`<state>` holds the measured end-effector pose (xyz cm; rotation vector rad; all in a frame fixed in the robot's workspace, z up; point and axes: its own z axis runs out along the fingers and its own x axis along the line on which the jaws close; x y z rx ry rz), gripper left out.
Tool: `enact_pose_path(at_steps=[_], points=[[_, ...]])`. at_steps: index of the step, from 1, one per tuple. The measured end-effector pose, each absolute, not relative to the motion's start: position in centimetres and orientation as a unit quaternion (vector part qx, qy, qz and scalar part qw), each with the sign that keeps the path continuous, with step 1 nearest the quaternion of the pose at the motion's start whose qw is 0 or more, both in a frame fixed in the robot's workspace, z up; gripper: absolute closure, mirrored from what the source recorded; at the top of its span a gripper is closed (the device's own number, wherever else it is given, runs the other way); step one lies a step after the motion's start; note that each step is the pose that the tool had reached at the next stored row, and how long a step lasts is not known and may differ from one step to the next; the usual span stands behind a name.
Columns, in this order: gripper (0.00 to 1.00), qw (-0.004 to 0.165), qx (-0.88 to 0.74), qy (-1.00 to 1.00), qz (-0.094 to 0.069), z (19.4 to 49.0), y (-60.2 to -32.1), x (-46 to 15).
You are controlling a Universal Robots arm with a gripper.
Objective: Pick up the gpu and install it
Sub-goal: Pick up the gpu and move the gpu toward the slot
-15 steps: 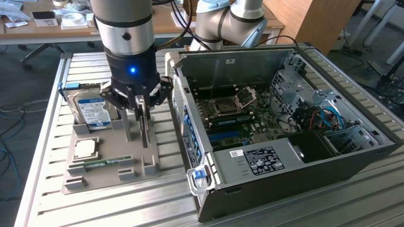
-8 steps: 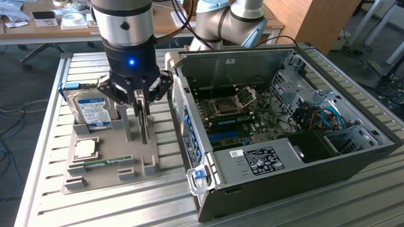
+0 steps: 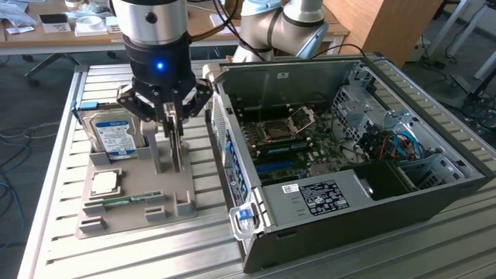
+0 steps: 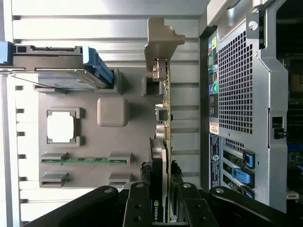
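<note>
We look down slantwise from high over the worktop [image 3: 116,256] in the exterior view, taking in the parts tray [image 3: 124,218] and open computer case [image 3: 310,244]. Our wrist view peers straight down past the hand [image 4: 163,187], close in. Both views share the tray and the case's rear panel.

Single UR arm [image 3: 288,23], joints bunched at the back of the exterior view. Silver wrist [image 3: 153,20] is vertical, tool pointing straight down. Black claw body below it w/ blue LED [image 3: 160,65] lit. Claw [image 3: 172,148] sits in exterior view's left half, side linkages [image 3: 136,104] splayed out, fingers converging downward to a narrow gap. Wrist view: claw [image 4: 162,188] w/ both fingers [image 4: 137,205] approx parallel, one on each side of the gpu [image 4: 159,156], pads against its 2 faces. Closed grip on the card, jaws partly closed, not fully together. No visible tilt at the wrist.
</note>
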<state>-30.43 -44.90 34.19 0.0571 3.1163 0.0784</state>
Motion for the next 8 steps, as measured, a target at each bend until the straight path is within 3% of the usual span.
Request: enact_pose_path(at_steps=[8], points=[[0.73, 0.012, 0.018, 0.999, 0.025, 35.8, -44.8, -30.4]])
